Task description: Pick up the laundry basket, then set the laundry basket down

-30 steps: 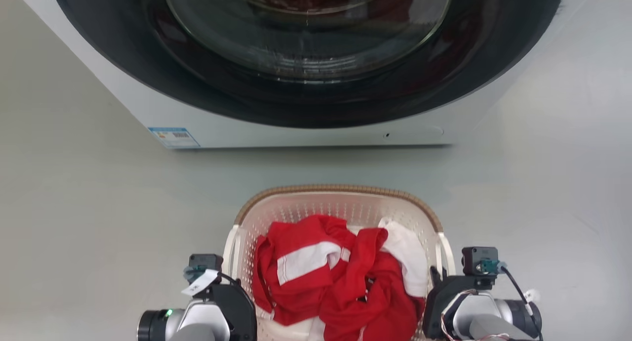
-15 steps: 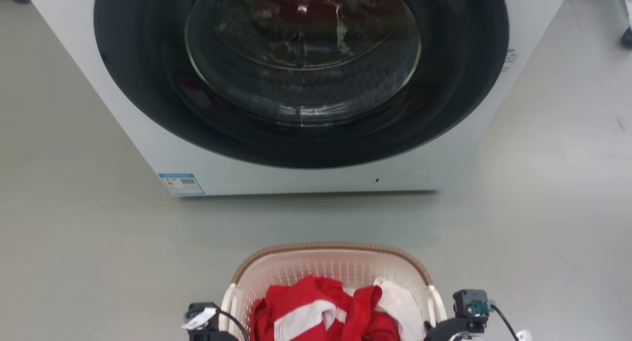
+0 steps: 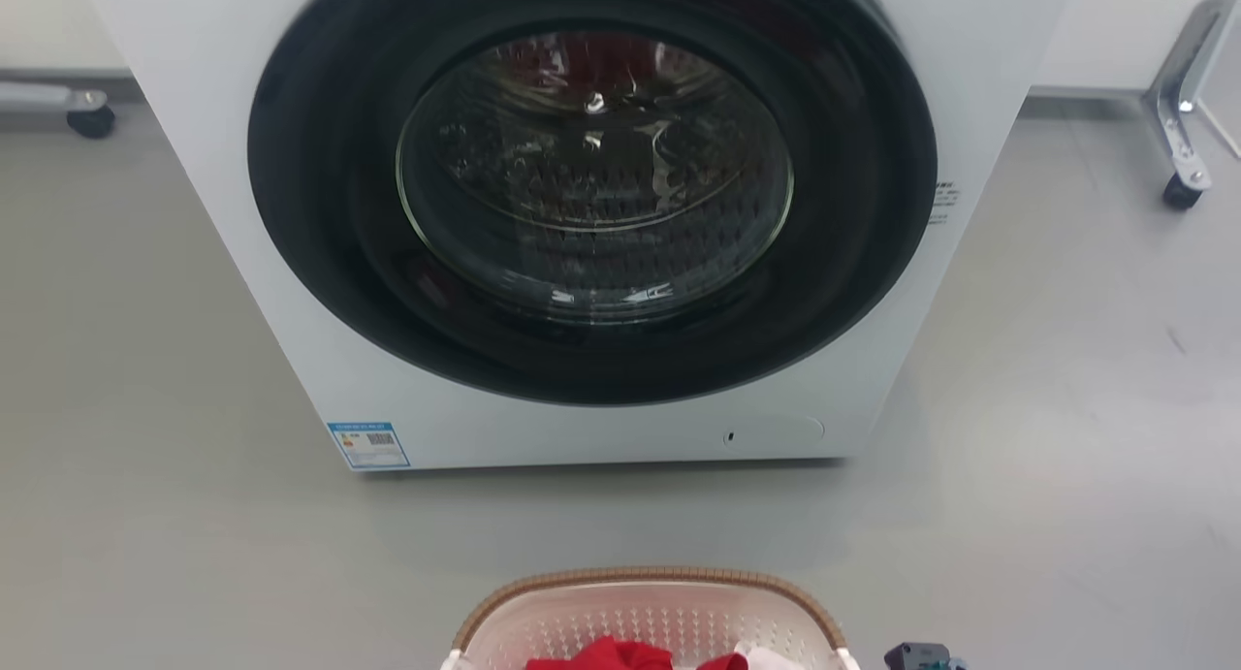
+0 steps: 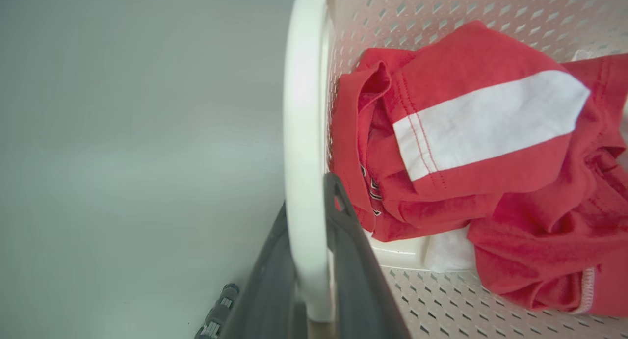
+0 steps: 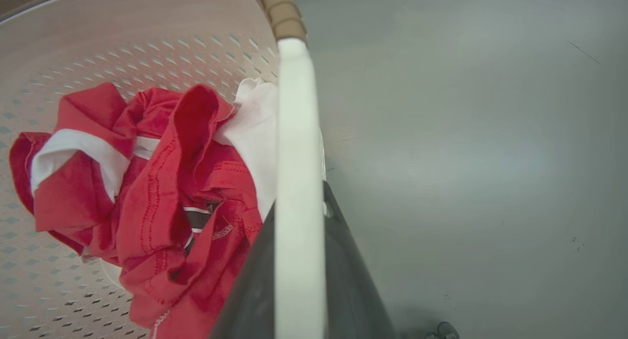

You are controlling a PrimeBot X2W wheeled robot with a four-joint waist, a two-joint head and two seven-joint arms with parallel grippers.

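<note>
Head camera has tipped up; laundry basket (image 3: pixel 648 620) now sits at the bottom edge. Either side, left gripper (image 4: pixel 308 201) and right gripper (image 5: pixel 298 201) clench its handles (image 4: pixel 300 108), likely to keep it level.

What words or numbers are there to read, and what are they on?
No text is readable.
The blue sticker on the washing machine, lower left: too small to read.
The small dark print on its right edge: too blurred to read.
</note>
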